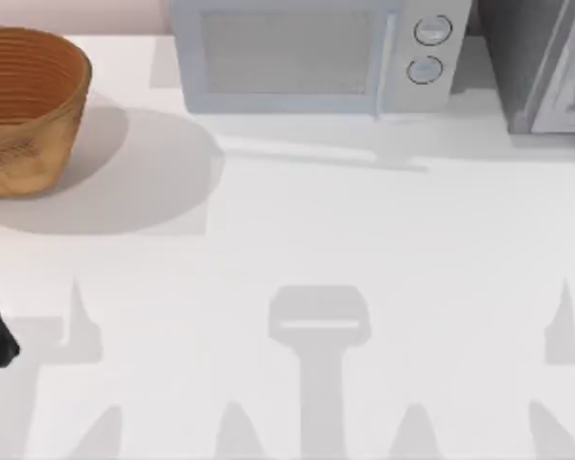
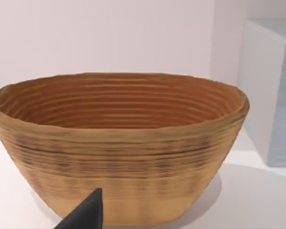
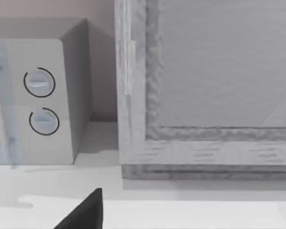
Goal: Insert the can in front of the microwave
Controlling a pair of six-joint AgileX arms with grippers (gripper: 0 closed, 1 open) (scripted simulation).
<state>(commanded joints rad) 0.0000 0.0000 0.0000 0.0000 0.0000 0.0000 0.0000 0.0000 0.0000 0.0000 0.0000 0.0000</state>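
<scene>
One white table (image 1: 383,230) carries one pale microwave (image 1: 297,57) at the middle of its far edge, door shut, with one vertical handle (image 1: 387,57) and two round knobs (image 1: 432,31) stacked right of the window. One darker grey speckled appliance (image 1: 546,67) stands just beside it at the far right, and one woven basket (image 1: 24,105) sits far left, apart from the microwave. The left gripper (image 2: 83,214) sits near the basket at the table's left edge and the right gripper (image 3: 83,212) faces the gap between the two appliances; spread or pressed together cannot be told for either.
</scene>
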